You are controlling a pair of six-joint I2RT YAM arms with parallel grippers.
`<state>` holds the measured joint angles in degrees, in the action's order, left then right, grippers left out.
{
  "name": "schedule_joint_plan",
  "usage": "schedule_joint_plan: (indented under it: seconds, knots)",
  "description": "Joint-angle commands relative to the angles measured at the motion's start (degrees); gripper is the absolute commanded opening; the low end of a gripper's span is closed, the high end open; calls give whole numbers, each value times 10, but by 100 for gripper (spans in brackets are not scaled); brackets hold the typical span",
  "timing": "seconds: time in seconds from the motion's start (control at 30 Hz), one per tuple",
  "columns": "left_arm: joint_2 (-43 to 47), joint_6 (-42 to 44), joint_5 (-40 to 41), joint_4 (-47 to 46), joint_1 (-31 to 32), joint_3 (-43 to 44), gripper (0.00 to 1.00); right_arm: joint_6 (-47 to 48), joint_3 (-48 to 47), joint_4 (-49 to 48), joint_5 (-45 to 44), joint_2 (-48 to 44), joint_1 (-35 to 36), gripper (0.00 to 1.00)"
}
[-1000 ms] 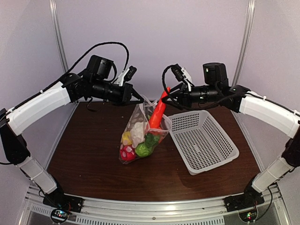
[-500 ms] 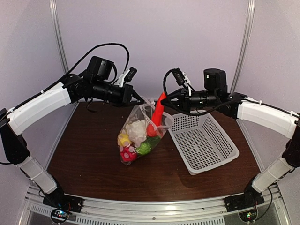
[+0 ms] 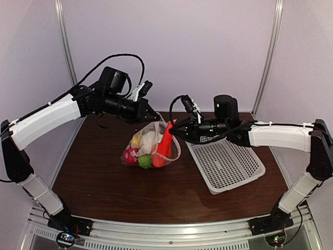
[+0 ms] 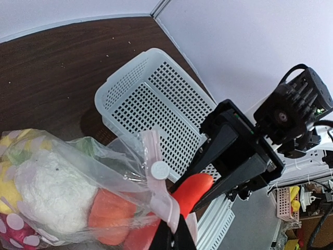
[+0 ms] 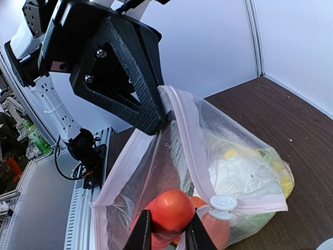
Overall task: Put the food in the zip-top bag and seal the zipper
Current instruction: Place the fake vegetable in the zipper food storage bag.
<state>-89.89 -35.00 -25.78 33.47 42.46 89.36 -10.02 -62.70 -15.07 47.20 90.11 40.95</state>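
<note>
**Zip-top bag** [image 3: 148, 151]: clear with white dots. It hangs by its mouth edge from the left tool [image 3: 155, 116]. The filled lower end hangs above the desk [image 3: 99, 177], below that tool. The mouth gapes toward the right tool [image 3: 173, 130].

**Left tool:** jaws closed narrow, pinching the pinkish zipper strip [image 4: 152, 148] at one corner of the mouth. The white slider tab [image 4: 158, 170] sits on the strip just beyond this tool's fingertips.

**Carrot** [image 3: 163, 146]: red-orange and tilted. The lower part is inside the bag and the rounded top end stands out of the mouth.

**Right tool:** narrow, holding the carrot, with its two fingers [image 5: 143, 234] clamped on either side of the top end. In the right wrist view the slider tab is just right of these fingers and very close to the carrot. Whether it touches the carrot cannot be told.

**Contents seen through the plastic:**
- White cauliflower [image 4: 44, 190], beside the carrot on the left tool's side.
- Yellow lemon [image 3: 136, 139], above the cauliflower's edge.
- A green piece [image 3: 145, 160] and a red piece [image 3: 130, 155] at the bag's bottom, well below both tools.

**Tools:** they face each other across the bag's mouth, near one another but apart.

**Basket** [image 3: 229, 161]: white and perforated, on the desk under the right tool's arm. It is just beside the bag on that tool's side. Whether it touches the bag cannot be judged from above.
</note>
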Motion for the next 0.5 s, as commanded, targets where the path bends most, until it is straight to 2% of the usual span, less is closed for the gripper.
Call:
schedule_joint_plan:
  seconds: [0.0,0.13,0.3,0.47]
  knots:
    - [15,-12,-28,-100,-4,4,0,31,-29,62,-46,32,25,1]
    - [16,-11,-29,-101,-4,0,0,42,-70,106,-47,29,37,5]
    - [14,-12,-40,-108,-4,-1,0,82,-140,241,-128,67,61,11]
    - [11,-12,-17,-98,-4,-4,0,81,-136,236,-129,54,78,9]
